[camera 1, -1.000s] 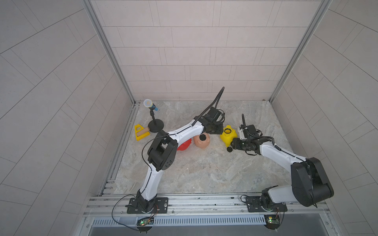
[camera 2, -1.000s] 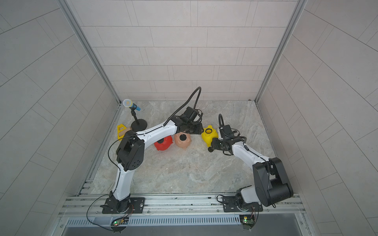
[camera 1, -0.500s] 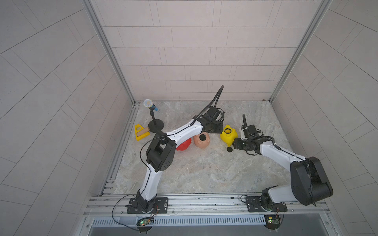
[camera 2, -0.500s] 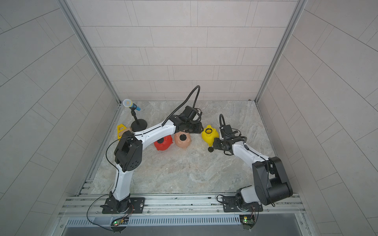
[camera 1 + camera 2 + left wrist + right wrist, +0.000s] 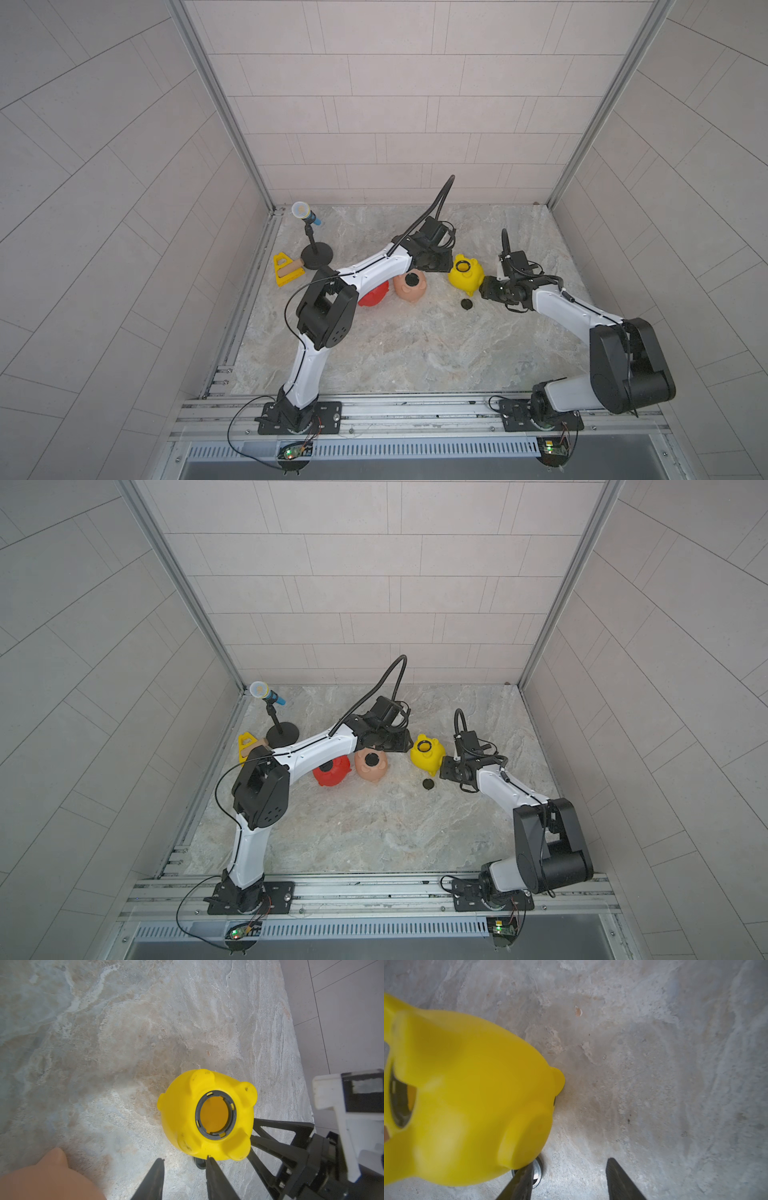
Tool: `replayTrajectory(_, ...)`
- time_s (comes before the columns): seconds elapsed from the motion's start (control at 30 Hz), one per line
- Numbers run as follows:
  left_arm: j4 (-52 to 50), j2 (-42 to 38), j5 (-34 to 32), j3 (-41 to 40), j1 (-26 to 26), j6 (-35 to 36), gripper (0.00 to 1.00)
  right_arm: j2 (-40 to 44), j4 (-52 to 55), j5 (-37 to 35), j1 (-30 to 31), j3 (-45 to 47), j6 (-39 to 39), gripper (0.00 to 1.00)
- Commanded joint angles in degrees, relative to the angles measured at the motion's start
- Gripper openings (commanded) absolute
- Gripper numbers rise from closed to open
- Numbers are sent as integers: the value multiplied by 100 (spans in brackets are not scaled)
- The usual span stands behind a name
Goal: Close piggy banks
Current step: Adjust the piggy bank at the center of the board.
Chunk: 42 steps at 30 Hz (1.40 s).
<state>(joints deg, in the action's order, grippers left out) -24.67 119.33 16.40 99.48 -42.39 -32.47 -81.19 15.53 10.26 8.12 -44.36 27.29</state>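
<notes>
Two of the three piggy banks look finished, as I read it: the red piggy bank (image 5: 332,771) and the peach-pink piggy bank (image 5: 372,769) each show a black plug filling the round belly hole, and both sit beneath the left arm, behind the left claw (image 5: 184,1158). The yellow piggy bank (image 5: 182,1118) is the one left. It lies on the table just ahead of the left claw's tips and right at the tips of the right claw (image 5: 571,1161). Its belly is turned up and its hole is open, so the hollow yellow inside shows. A black collar (image 5: 232,1115) with small notches lines that hole, which suggests a cap that seats and twists. That cap (image 5: 466,304), a small flat black disc, lies loose on the table just beside the right claw, a little clear of the pig. Picking it up and fitting it is what remains. The left claw has a narrow gap between its fingers and nothing in it; one tip overlaps the pig's edge, and I cannot tell whether it touches. The right claw is parted wider and is empty too, with one finger close against a rounded bulge of the pig. The pigs are smooth, matte moulded plastic, bulbous, with stubby rounded legs and small ears. The tabletop (image 5: 104,1043) is a hard, veined, stone-look surface in grey and tan.
</notes>
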Motion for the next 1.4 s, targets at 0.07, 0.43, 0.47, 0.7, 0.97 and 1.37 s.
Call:
replayTrajectory(0.07, 23, -360, -58, -120, 29, 109, 39, -191, 81, 54, -64, -209, 84, 57)
replayTrajectory(0.43, 67, -381, -19, -124, 30, 161, 40, -353, 22, 61, -233, -279, 158, 57)
replayTrajectory(0.47, 73, -378, -6, -122, 34, 168, 41, -362, 16, 70, -241, -292, 162, 57)
replayTrajectory(0.7, 102, -395, -6, -175, 32, 174, 41, -415, -42, 147, -305, -300, 197, 57)
replayTrajectory(0.97, 111, -417, -3, -226, 31, 186, 42, -501, -82, 184, -416, -406, 268, 57)
replayTrajectory(1.37, 146, -485, -14, -302, 63, 197, 42, -741, -160, 283, -513, -624, 400, 57)
